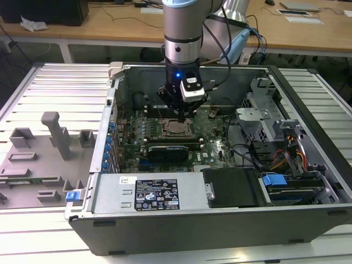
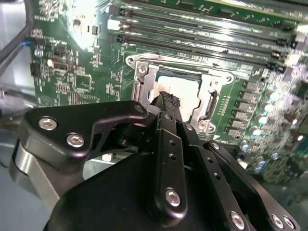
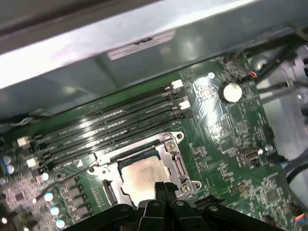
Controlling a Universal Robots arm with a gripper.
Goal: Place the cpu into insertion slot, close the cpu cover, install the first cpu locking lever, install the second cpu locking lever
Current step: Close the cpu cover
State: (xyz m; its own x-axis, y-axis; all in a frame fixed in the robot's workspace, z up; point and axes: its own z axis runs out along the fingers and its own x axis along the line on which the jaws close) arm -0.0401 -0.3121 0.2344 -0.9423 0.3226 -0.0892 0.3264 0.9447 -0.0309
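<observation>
The cpu [image 3: 142,173] lay seated in its socket on the green motherboard [image 3: 226,139], its pale metal top showing through the square opening of the cpu cover [image 3: 174,144], which lay down flat around it as a silvery frame. In the second wrist view the same chip [image 2: 182,89] appeared bright inside the cover [image 2: 144,79]. The tool [image 3: 161,186] hung just above one edge of the cpu, its two black fingers drawn together at the tips with nothing between them; whether the tips touched the chip or the frame could not be told. How the locking levers lay could not be made out either. Beside the socket ran a bank of long black memory slots [image 3: 110,127], and farther across the board sat a round coin cell battery [image 3: 231,92]. In the exterior view the arm [image 1: 182,33] came straight down into an open computer case [image 1: 220,225], the tool [image 1: 184,118] over the cpu [image 1: 177,128] near the middle of the board, with a long black card [image 1: 170,149] just beside the socket on the side nearer the camera. A labelled power supply [image 1: 157,193] filled the near wall of the case, and a blue-tabbed drive bay [image 1: 274,180] sat toward the exterior view's right. The case rested on a slatted metal counter [image 1: 60,82], where a grey fixture tray [image 1: 38,159] lay at the exterior view's left.
</observation>
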